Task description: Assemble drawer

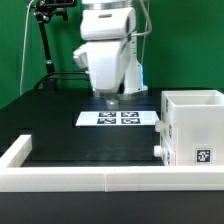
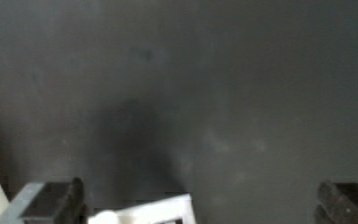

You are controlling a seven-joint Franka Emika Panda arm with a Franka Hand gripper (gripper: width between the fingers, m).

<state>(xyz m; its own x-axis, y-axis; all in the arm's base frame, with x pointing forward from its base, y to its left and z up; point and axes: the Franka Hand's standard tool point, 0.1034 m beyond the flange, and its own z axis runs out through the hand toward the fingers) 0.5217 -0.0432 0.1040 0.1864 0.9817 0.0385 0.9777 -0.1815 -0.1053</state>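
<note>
The white drawer box (image 1: 195,125) stands on the black table at the exterior view's right, with a marker tag (image 1: 203,155) on its front face and two small knobs (image 1: 159,151) sticking out of its left side. No separate tray shows. My gripper (image 1: 112,101) hangs over the middle of the table, above the marker board and to the left of the box, touching nothing. In the wrist view the gripper (image 2: 201,205) is open and empty. Its dark fingers (image 2: 51,200) stand wide apart, with a white corner (image 2: 144,212) between them, apparently the marker board.
The marker board (image 1: 120,118) lies flat on the table under the gripper. A low white wall (image 1: 80,180) edges the table's near side and left. A black stand (image 1: 45,40) rises at the back left against a green backdrop.
</note>
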